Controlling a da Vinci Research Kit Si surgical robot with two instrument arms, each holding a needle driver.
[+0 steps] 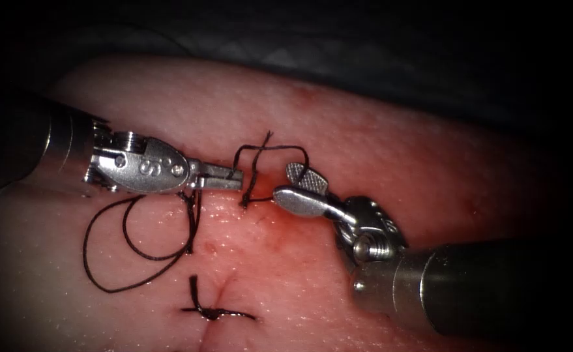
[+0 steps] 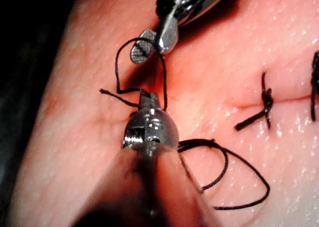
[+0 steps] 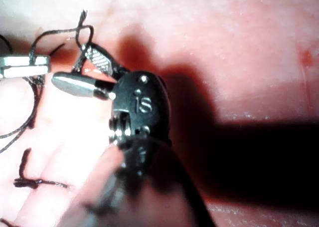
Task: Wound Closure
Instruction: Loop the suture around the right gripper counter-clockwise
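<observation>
Mid-knot over the upper end of the cut [image 1: 260, 215] in the tissue [image 1: 377, 130], to judge by the thread [image 1: 270, 150] looped above the wound between both tools. Left end effector [image 1: 231, 177], reaching in from the left, clamped narrow on the long strand of the thread, the short frayed tail [image 1: 266, 137] free to the right of its tips. Right end effector [image 1: 296, 186] spread wide, holding nothing, one jaw seemingly inside the loop. Slack thread coiled on the tissue left of the cut [image 1: 136, 248], trailing from below the left tool. Finished stitch with trimmed ends [image 1: 214, 313] lower along the wound; red fluid [image 1: 279, 228] staining the tissue around the open part. No needle made out. Next move, by these signs, calling for a firm hold on a free strand and an even, opposed pull, keeping the loop from snagging on a jaw.
</observation>
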